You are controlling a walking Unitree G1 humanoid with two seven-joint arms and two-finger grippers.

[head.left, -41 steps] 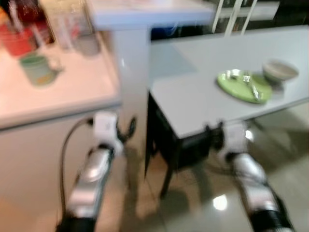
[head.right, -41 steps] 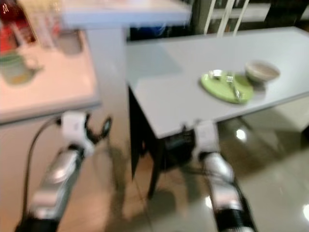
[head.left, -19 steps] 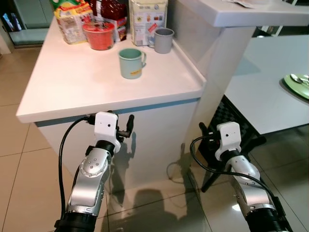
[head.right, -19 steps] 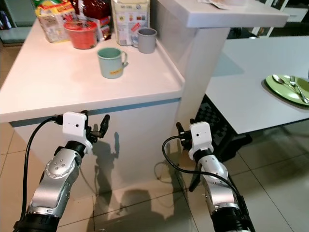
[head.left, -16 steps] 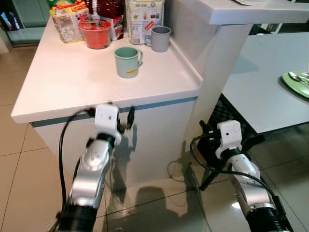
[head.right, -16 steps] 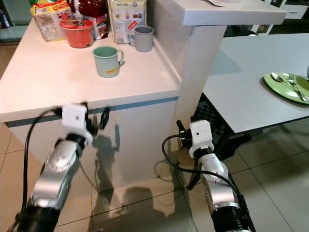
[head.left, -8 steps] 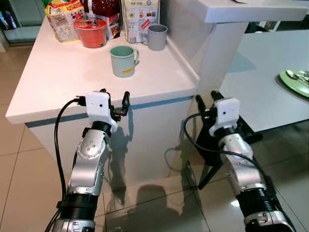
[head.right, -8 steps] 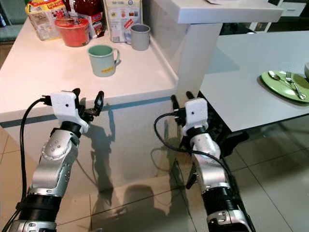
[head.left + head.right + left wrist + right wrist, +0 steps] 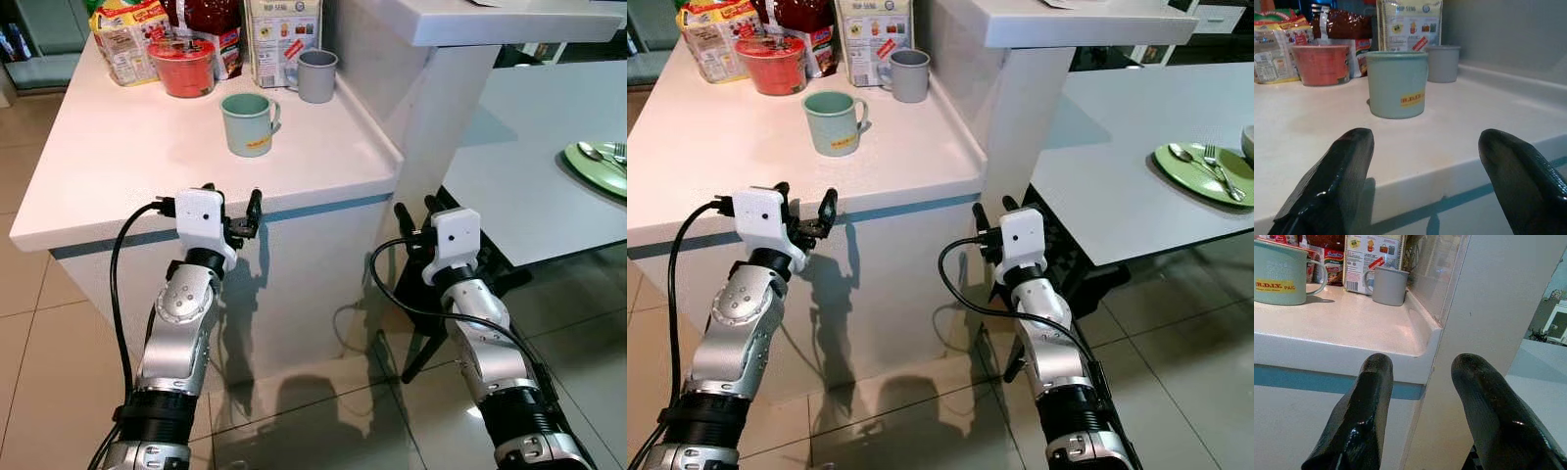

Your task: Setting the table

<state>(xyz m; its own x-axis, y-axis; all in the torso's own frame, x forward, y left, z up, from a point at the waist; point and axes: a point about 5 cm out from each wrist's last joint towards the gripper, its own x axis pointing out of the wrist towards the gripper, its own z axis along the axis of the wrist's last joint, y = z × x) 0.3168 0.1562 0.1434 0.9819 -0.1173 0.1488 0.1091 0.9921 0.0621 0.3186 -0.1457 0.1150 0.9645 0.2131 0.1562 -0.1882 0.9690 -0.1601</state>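
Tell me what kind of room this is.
Most likely a home kitchen with a dining area: a white counter holding mugs and food packets, and beside it a table set with a green plate and cutlery.

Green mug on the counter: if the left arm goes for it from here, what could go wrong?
The left gripper sits open at the counter edge, a little above the top, so reaching straight forward should take its fingers over the edge. The green mug stands well back from the edge; a low push could tip it or slide it into the red bowl and grey mug behind. The right gripper hangs close to the white pillar.
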